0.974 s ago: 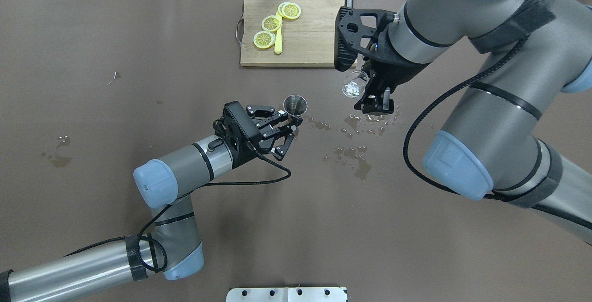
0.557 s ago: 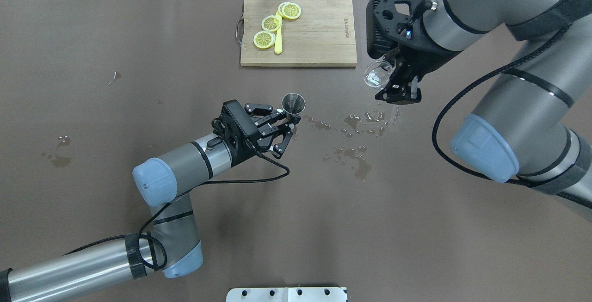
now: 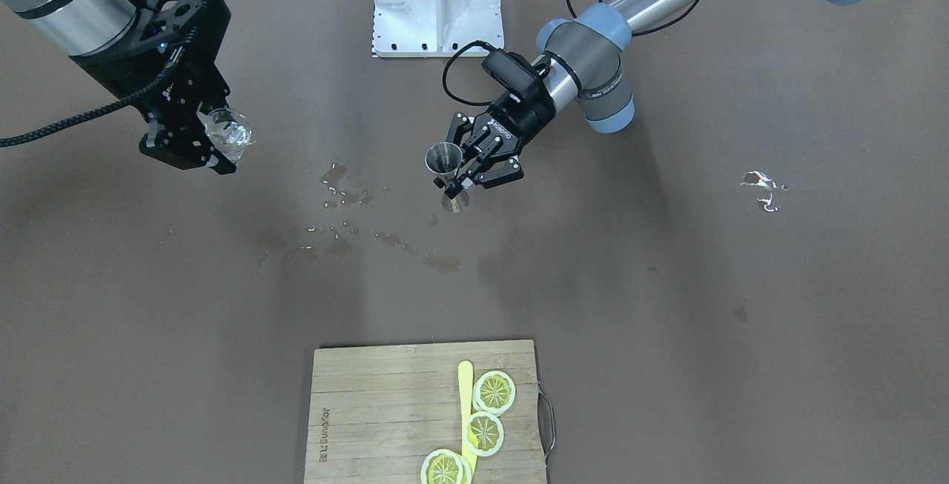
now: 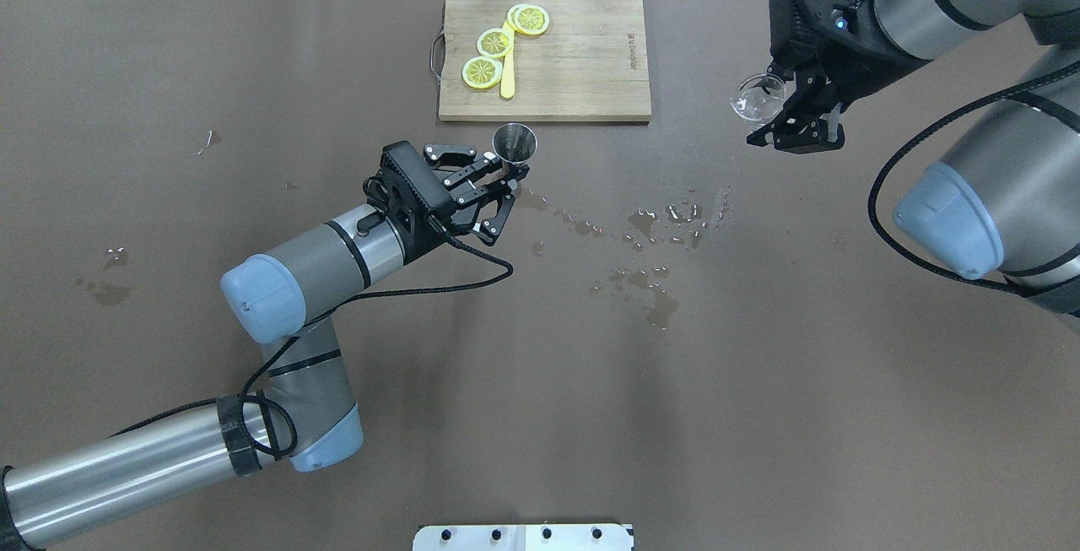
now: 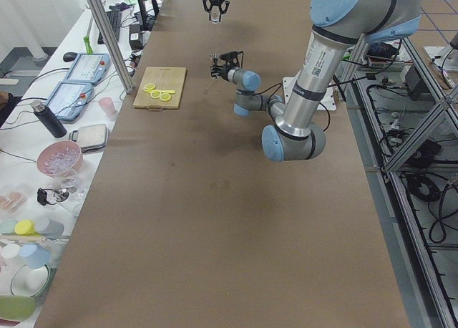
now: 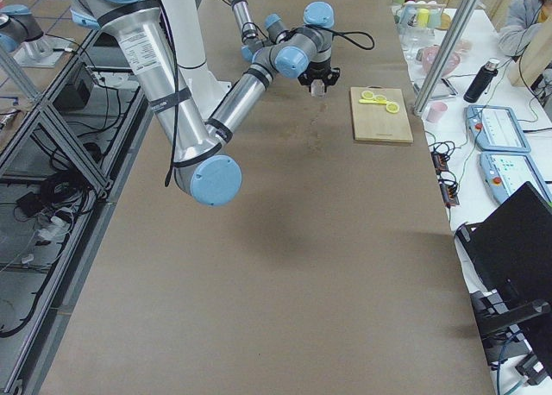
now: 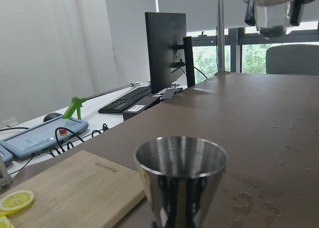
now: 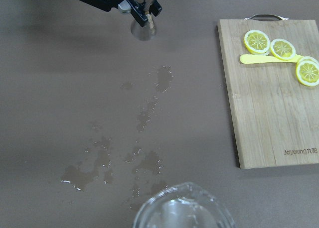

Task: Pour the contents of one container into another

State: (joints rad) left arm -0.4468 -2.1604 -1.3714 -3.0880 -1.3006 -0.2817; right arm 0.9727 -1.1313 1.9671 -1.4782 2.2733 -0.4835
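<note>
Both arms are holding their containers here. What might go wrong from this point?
1. The jigger has a narrow mouth, and the glass in the right gripper is far off to the side. A pour could miss, as the puddles on the table hint.
2. The left gripper holds the jigger close to the board, so it may bump its edge.

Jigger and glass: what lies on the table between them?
Only spilled puddles on the table, seen in the right wrist view between jigger and glass; the board sits off to the side.
</note>
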